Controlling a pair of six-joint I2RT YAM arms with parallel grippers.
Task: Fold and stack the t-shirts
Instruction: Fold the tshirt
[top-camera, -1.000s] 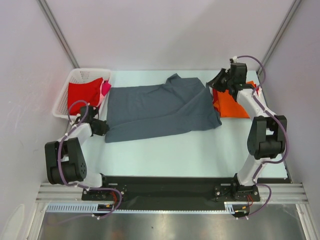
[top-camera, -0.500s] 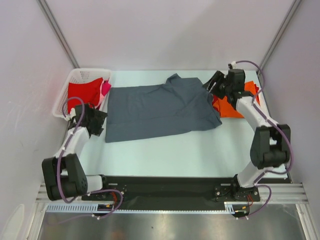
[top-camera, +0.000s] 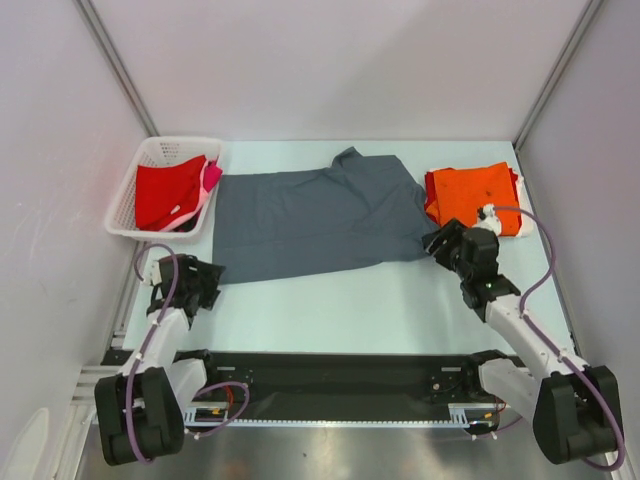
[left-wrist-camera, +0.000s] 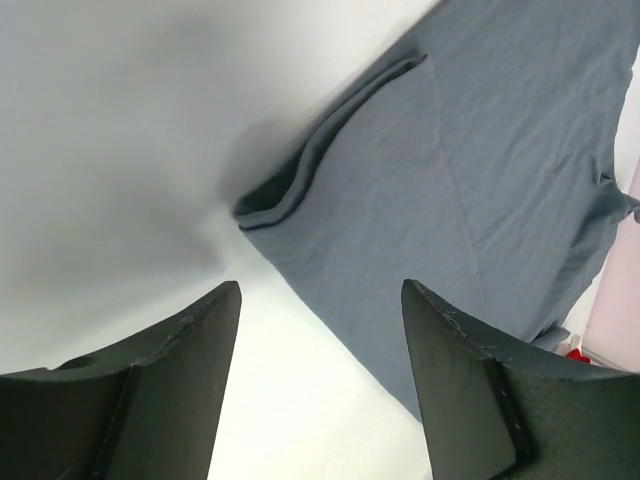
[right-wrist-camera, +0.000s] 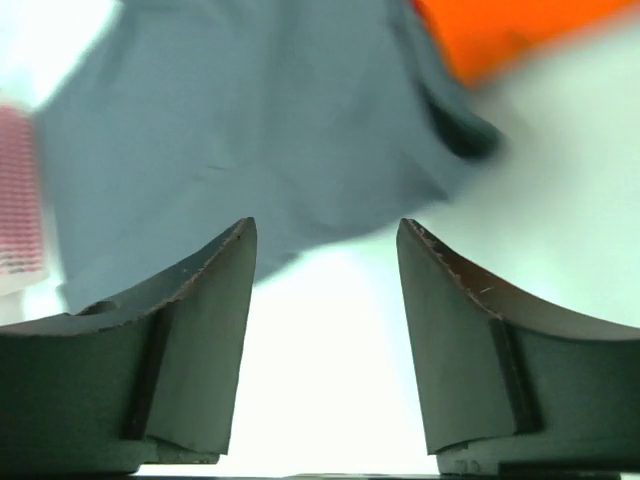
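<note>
Now: both claws open, grey shirt flat between them

**Position.** Grey t-shirt (top-camera: 320, 215) lies spread across the middle of the worktop (top-camera: 380, 300). Both near corners are curled over on themselves. Orange t-shirt (top-camera: 472, 195) sits folded at right rear, hard against the grey one's edge. Red t-shirt (top-camera: 165, 190) and a sliver of pink t-shirt (top-camera: 210, 178) lie bunched in the basket (top-camera: 150, 155) at left rear.

**Claws.** Left claw (left-wrist-camera: 320, 295) hangs just off the grey shirt's near-left corner, fingers spread wide, nothing in them. Right claw (right-wrist-camera: 325, 235) does the same off the near-right corner, wide and empty.

**Handling (my read).** Light, limp cloth that will sag and trail and hold no shape. Best taken by a pinch at the hem corners, catching both layers where the corner is doubled. Using both claws together should keep the edge straight. The smooth worktop probably lets it slide.

**Count.**
- More than four t-shirts: one grey, one orange, one red, one pink, plus red and white ones under the orange.
- One basket.
- Two claws.
</note>
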